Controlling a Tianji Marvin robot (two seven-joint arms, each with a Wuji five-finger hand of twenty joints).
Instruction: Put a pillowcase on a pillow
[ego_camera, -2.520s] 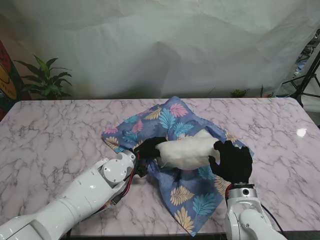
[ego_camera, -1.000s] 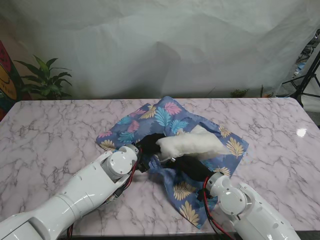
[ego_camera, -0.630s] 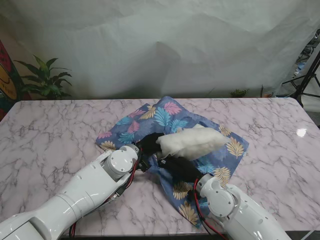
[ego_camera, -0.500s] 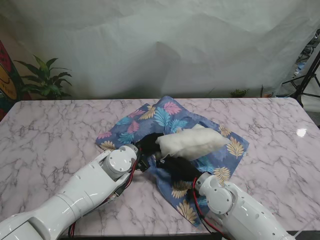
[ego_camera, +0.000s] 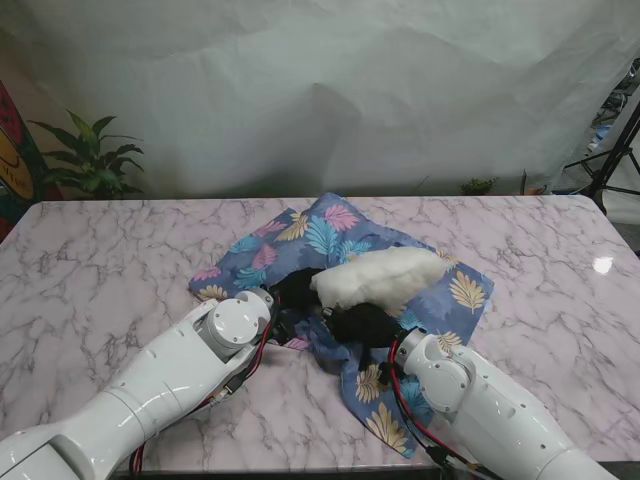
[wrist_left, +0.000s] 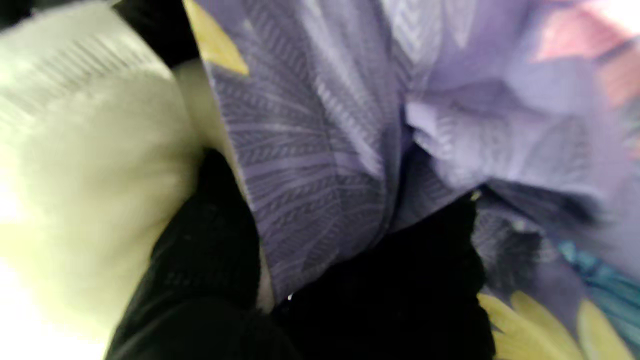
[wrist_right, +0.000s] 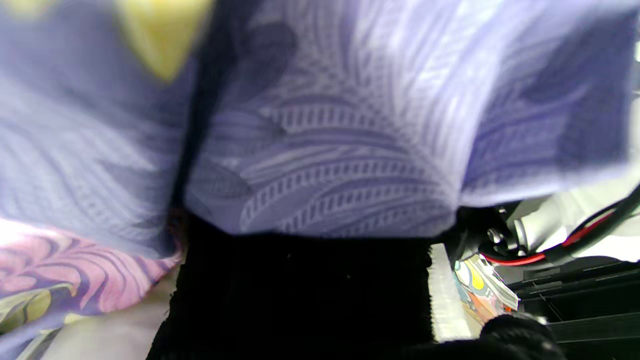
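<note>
while the pillow (ego_camera: 378, 278) lies on the spread pillowcase (ego_camera: 330, 235) at the middle of the marble surface (ego_camera: 110, 270), the stand's view shows its long axis running from about 8 o'clock to 2 o'clock; the left hand (ego_camera: 293, 292) sits at the pillow's 8 o'clock end and the right hand (ego_camera: 362, 322) at its 6 o'clock side, both touching it, the left nearer the end that must enter the cloth; in the left wrist view, dark fingers (wrist_left: 210, 240) press against the white pillow (wrist_left: 95, 185) with a fold of pillowcase (wrist_left: 320, 165) pinched beside them; in the right wrist view, the right hand (wrist_right: 305, 295) lies under blurred cloth (wrist_right: 340, 150), apparently gripping it, though i cannot tell for sure; i judge the next move is drawing the cloth toward 2 o'clock along the pillow.
</note>
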